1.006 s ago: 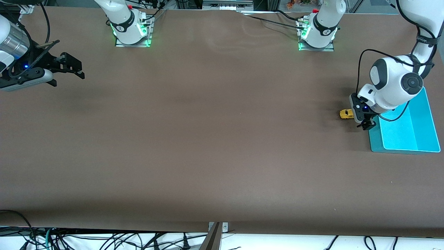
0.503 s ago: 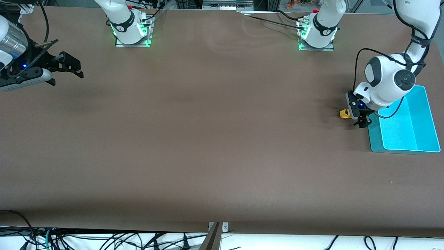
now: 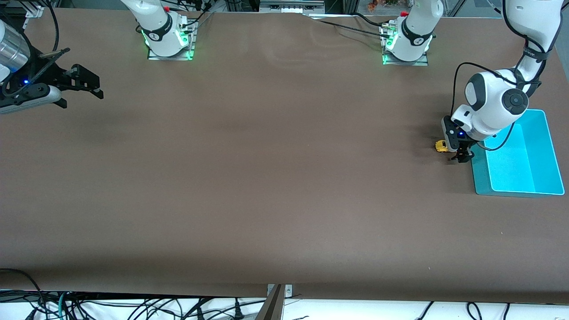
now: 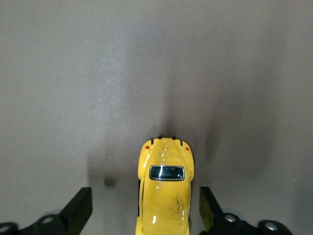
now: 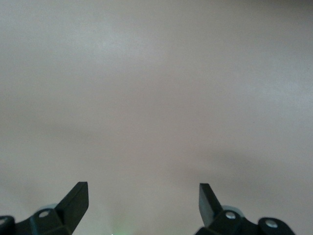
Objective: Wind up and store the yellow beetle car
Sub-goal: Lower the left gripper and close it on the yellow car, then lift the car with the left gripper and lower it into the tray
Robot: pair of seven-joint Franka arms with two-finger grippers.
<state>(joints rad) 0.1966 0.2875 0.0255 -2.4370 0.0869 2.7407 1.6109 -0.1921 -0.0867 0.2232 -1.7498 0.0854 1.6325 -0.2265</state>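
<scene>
Yellow beetle car sits on the table toward the left arm's end, just beside the cyan bin. Its body is a glossy bright yellow, rounded and humped, with a small dark window framed in a pale rim on its curved roof. Two tiny red lamps mark the shoulders of its rounded end, and thin dark scuff lines cross the paint on the panel next to the window. No lettering or badge can be read on it.

Going from largest to smallest: the table is a wide, flat, matte brown surface with a faint grain. The bin is a shallow rectangular tray of smooth cyan plastic with low walls.

Left gripper is low over the car, its two black, flat-faced fingers standing apart on either side of the yellow body; a gap shows on each side, so the jaws are spread and touch nothing. In the front view the gripper hides part of the car, leaving a yellow end showing.

Right gripper waits in the air over bare table at the right arm's end, its dark fingers spread wide with nothing between them.
</scene>
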